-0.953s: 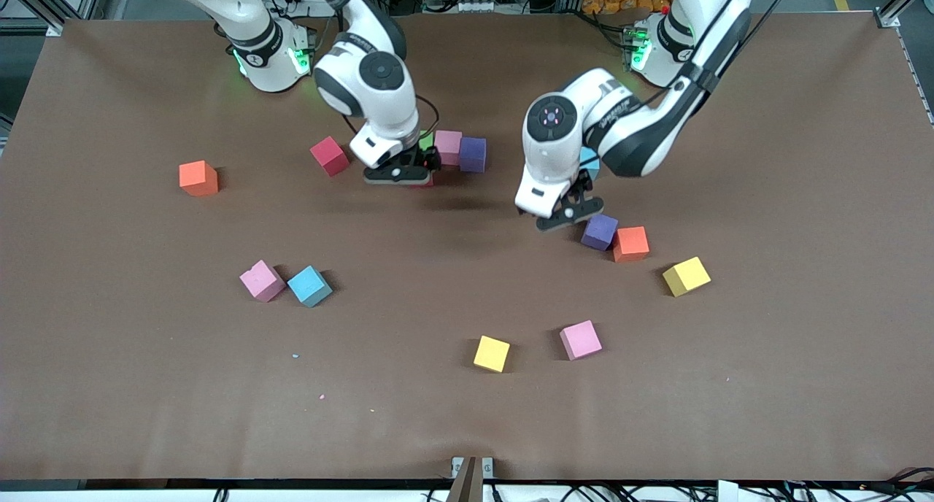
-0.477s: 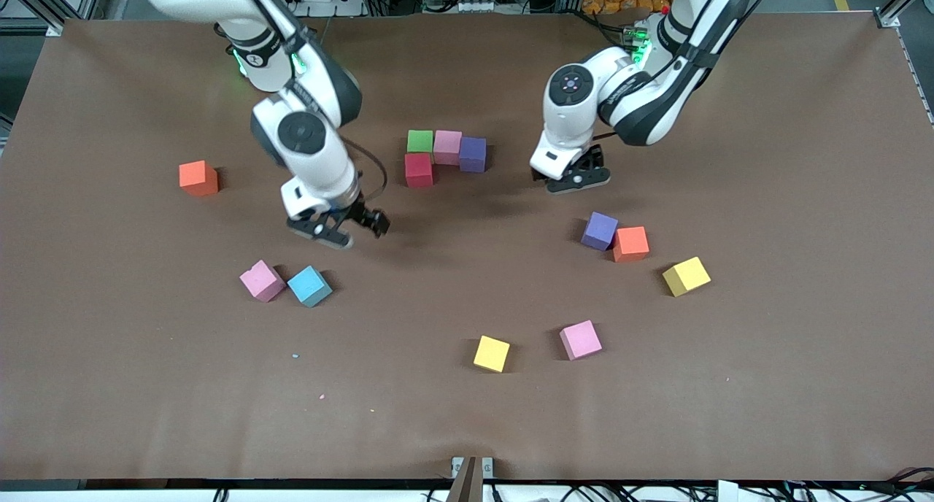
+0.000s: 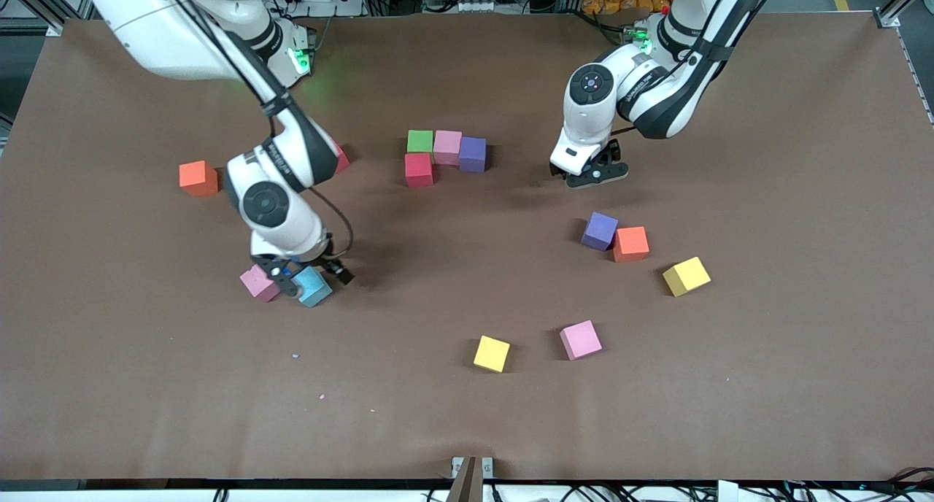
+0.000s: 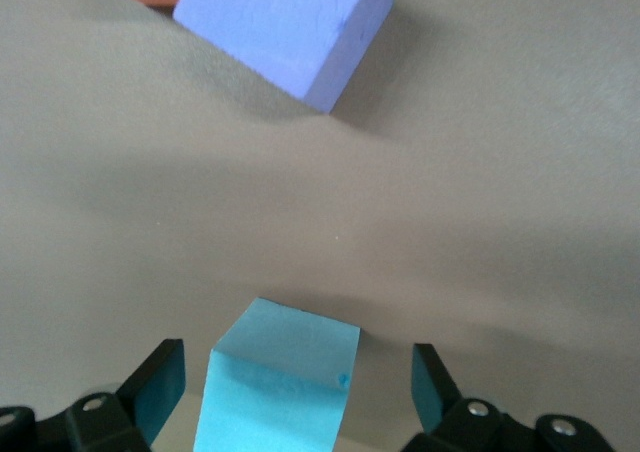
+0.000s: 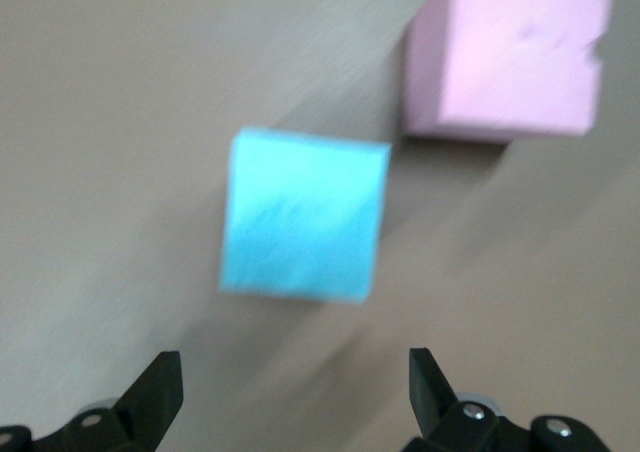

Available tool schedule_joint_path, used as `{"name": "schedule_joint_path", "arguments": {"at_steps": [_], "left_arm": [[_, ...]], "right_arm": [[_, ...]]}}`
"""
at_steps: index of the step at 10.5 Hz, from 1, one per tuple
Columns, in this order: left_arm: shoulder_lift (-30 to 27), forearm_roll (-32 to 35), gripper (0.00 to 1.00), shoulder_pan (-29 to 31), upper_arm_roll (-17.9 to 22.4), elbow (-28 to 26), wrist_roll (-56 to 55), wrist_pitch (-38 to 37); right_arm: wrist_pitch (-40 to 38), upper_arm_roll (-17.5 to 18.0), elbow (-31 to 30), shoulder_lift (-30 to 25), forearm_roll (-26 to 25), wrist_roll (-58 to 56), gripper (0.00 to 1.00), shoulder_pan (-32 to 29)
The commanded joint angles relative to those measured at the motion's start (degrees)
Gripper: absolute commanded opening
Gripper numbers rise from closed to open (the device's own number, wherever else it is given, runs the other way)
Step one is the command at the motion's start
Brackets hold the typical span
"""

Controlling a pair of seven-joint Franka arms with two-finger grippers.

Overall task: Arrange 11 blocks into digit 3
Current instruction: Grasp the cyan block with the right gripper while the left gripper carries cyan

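Looking across the counter (image 3: 467,429) from the front, we see the right pincer (image 3: 310,276) low over a light blue block (image 3: 314,287), spread and holding nothing; that cube sits turned askew beside a pink block (image 3: 257,283). Green (image 3: 419,141), pink (image 3: 447,146), purple (image 3: 473,154) and red (image 3: 419,170) cubes sit squarely clustered mid-counter. The left pincer (image 3: 597,172) hangs spread near them.

From the left wrist, spread fingers (image 4: 158,392) flank another light blue block (image 4: 280,382) without touching.

From the right wrist, we see the blue cube (image 5: 305,214) ahead of the parted fingers (image 5: 155,392), nearly square to them.
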Motion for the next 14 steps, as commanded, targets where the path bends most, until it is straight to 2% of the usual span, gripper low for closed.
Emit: {"name": "schedule_joint_path", "arguments": {"at_steps": [1, 4, 8, 9, 10, 11, 12, 14], "left_arm": [[-2.4, -1.7, 1.0, 1.2, -1.0, -4.8, 1.8, 5.2], [-2.4, -1.7, 1.0, 1.3, -1.0, -7.2, 1.9, 8.0], [-1.1, -1.7, 1.0, 1.3, -1.0, -7.9, 2.7, 10.4], [-1.0, -1.7, 0.72, 1.3, -1.0, -8.0, 2.1, 10.4], [-1.0, -1.8, 0.37, 1.2, -1.0, -7.9, 0.9, 10.3], [-0.9, -1.8, 0.16, 1.1, -1.0, -7.8, -0.5, 10.3], [-0.3, -1.8, 0.05, 0.9, -1.0, -7.4, -2.7, 10.2], [0.1, -1.8, 0.01, 0.7, -1.0, -5.0, -8.1, 10.1]], "right_arm": [[-1.6, 0.5, 1.7, 0.2, 0.4, 0.9, 1.0, -2.0], [-0.1, 0.5, 3.5, 2.4, 0.5, 1.0, 1.0, -2.6], [3.3, 0.4, 3.8, 4.6, 0.3, 0.8, 1.0, -2.9], [3.8, 0.4, 3.8, 4.8, -0.1, 0.6, 1.0, -3.0], [3.8, 0.3, 3.8, 5.3, -0.4, 0.5, 1.0, -3.9], [3.9, 0.3, 3.8, 5.5, -0.4, 0.5, 1.0, -4.3], [3.9, 0.3, 3.8, 5.6, -0.5, 0.5, 0.93, -4.6], [5.4, 0.3, 3.9, 6.2, -0.4, 0.4, 0.34, -5.7]]}}
